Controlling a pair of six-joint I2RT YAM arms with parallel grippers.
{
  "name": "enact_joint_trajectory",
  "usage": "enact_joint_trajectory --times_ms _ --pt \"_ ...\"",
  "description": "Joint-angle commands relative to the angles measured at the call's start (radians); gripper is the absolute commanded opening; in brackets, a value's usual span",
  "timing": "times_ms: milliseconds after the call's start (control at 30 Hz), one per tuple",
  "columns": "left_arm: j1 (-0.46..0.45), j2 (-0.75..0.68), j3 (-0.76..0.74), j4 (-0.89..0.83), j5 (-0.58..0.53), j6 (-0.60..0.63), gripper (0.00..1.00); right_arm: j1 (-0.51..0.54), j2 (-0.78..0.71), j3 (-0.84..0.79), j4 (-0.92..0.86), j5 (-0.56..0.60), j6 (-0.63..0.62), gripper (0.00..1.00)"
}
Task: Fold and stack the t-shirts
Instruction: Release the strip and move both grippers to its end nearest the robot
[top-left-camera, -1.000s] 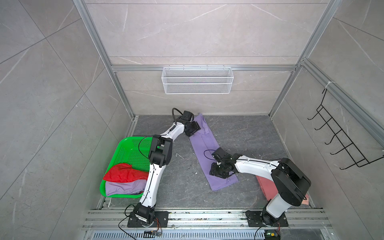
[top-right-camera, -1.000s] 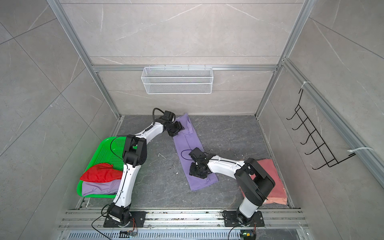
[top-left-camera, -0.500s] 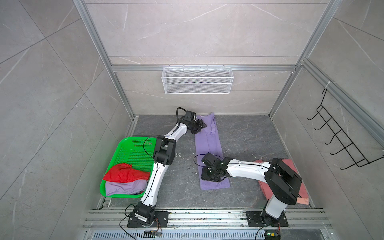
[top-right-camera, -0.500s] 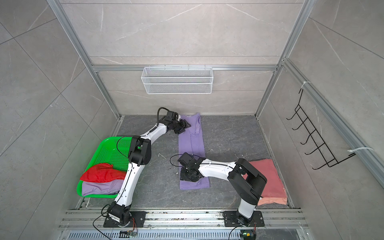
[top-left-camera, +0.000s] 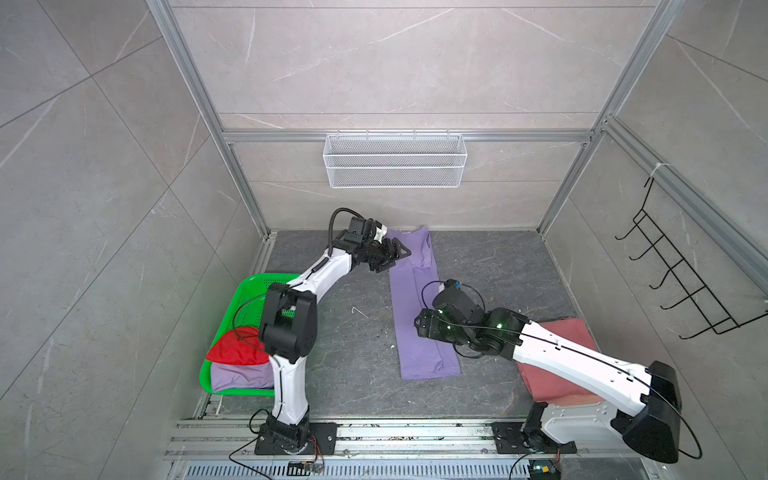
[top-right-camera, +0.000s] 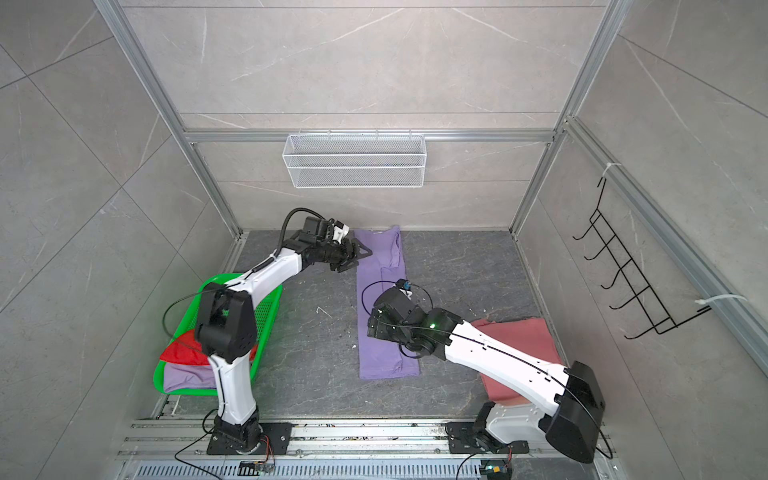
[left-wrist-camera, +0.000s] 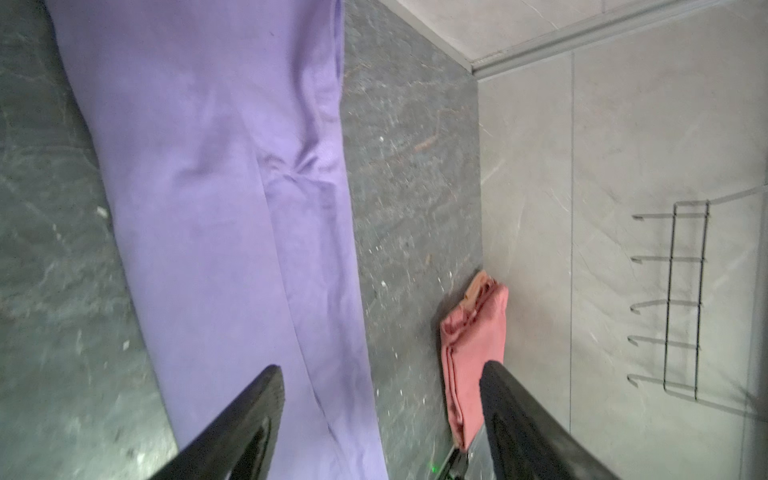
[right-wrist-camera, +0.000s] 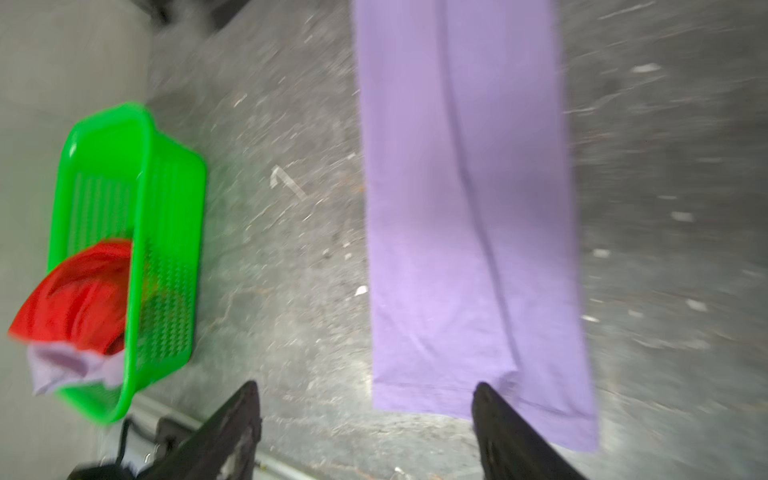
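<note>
- Lavender cotton t-shirt (top-left-camera: 407, 299): folded into a long narrow strip, flat on the grey stone-look tabletop (top-left-camera: 345, 353), mid-floor. It runs from the back wall toward the front rail. Plain fabric faces up, with one lengthwise fold line visible in both wrist views.
- Left gripper (left-wrist-camera: 381, 368): jaws spread wide, nothing between them. In both top views it sits at the strip's far end, over the left edge.
- Right gripper (right-wrist-camera: 363, 390): jaws also wide and empty, with the strip's hem end just ahead of one finger. In both top views its black head overlaps the strip's right edge, on the nearer half.
- Neither gripper touches the cloth. The right wrist view is motion-blurred.
- Salmon-pink folded t-shirt (top-left-camera: 569, 332): right side, just beside the side wall, partly under the right arm and well apart from the strip.
- Green perforated plastic basket (top-left-camera: 249, 286): left side. A bright red t-shirt (top-left-camera: 232, 349) is bunched on a second lavender t-shirt (top-left-camera: 237, 376), and both spill over the basket's near end.
- White wire-mesh basket (top-left-camera: 395, 166) on the back wall, black wire hook rack (top-left-camera: 681, 282) on the right wall.
</note>
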Motion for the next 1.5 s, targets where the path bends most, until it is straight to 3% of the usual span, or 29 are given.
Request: enact_joint_trajectory --times_ms 0,100,233,300,433,600,767,1000,1167,1467 --pt "-0.006 -0.18 -0.193 0.045 -0.017 0.03 0.81 -0.003 -0.056 -0.03 -0.168 0.201 0.091 0.86" --pt "-0.022 -0.338 -0.346 0.036 -0.007 0.031 0.86 -0.013 -0.122 -0.09 -0.193 0.246 0.149 0.91" --pt "-0.035 -0.537 -0.561 0.026 -0.01 0.002 0.94 -0.051 -0.206 -0.196 -0.172 0.215 0.179 0.93" --pt "-0.043 -0.632 -0.654 0.012 -0.027 -0.028 0.99 -0.076 -0.241 -0.259 -0.127 0.148 0.182 0.94" --pt "-0.082 -0.792 -0.803 -0.053 -0.049 -0.098 1.0 -0.107 -0.264 -0.371 -0.046 -0.012 0.189 0.93" --pt "-0.226 -0.888 -0.927 -0.126 -0.17 -0.247 0.95 -0.108 -0.229 -0.487 0.089 -0.178 0.183 0.89" --pt "-0.352 -0.85 -0.985 -0.105 -0.275 -0.351 0.85 -0.115 -0.185 -0.578 0.234 -0.261 0.18 0.86" --pt "-0.461 -0.623 -0.964 0.05 -0.309 -0.406 0.8 -0.118 -0.122 -0.615 0.3 -0.312 0.171 0.81" --pt "-0.488 -0.481 -0.924 0.106 -0.309 -0.455 0.7 -0.138 -0.119 -0.646 0.331 -0.317 0.167 0.8" --pt "-0.493 -0.383 -0.864 0.1 -0.275 -0.469 0.57 -0.204 -0.134 -0.705 0.377 -0.366 0.153 0.78"
